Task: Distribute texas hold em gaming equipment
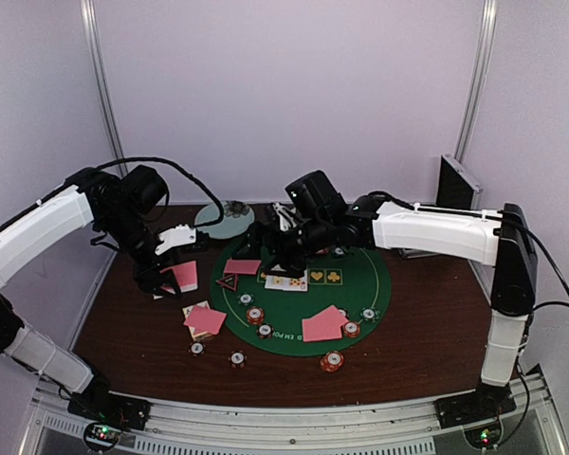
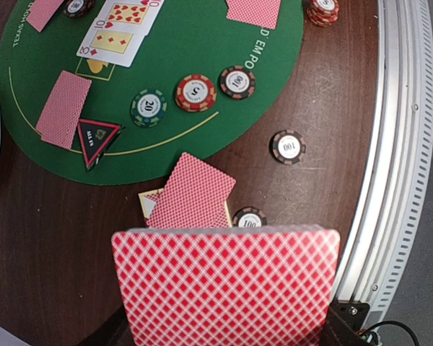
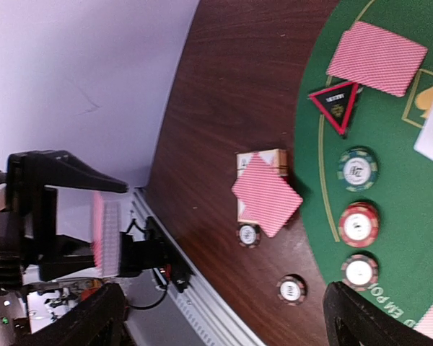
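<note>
- From the top view, we see the left tool clamped on a pink-backed deck over the bench, left of the green felt mat. The right tool hangs over the mat's far left side.
- In the left wrist view, the deck fills the foreground. Beyond it a pink-backed card lies on the bench just off the mat, with a dark chip just beside it.
- In the right wrist view, we find that tool's fingers wide apart, gripping nothing. The triangle marker and a row of three chips lie at the mat's edge.
</note>
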Controlling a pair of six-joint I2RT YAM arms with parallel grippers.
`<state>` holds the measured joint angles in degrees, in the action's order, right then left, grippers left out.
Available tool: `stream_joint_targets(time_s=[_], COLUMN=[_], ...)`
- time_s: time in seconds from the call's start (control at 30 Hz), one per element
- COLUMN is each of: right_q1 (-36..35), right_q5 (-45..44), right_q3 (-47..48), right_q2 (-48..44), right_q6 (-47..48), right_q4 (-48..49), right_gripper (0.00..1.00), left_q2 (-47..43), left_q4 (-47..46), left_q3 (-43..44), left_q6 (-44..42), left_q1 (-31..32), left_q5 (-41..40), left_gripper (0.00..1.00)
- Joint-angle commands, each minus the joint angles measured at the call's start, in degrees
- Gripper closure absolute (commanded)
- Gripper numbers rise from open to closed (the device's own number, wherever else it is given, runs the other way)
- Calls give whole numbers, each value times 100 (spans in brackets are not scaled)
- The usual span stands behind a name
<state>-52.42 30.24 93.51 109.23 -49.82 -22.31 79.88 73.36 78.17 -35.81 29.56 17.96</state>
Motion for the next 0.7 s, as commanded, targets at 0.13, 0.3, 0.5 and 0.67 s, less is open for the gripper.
stream_joint_targets(time_s=[0.13,0.3,0.5,0.67], right_q1=[-329,-432,-484,-530], right_q5=[722,862,979,1100], right_q3=[-109,-46,-17,113], right_q2=[453,626,758,951], right_q6=[-1441,-1693,-1939,-2165], right_q4=[1906,2211,2611,2844], right_gripper=[1,2,3,5], left_q2=[111,138,158,162], left_q4=[-186,-205,-202,-205], left_q3=[199,222,284,302], left_q6=[294,328,369,391], left_q1=[-12,-12,-12,-12], left_q5=[62,48,88,69], left_gripper=[100,100,100,100])
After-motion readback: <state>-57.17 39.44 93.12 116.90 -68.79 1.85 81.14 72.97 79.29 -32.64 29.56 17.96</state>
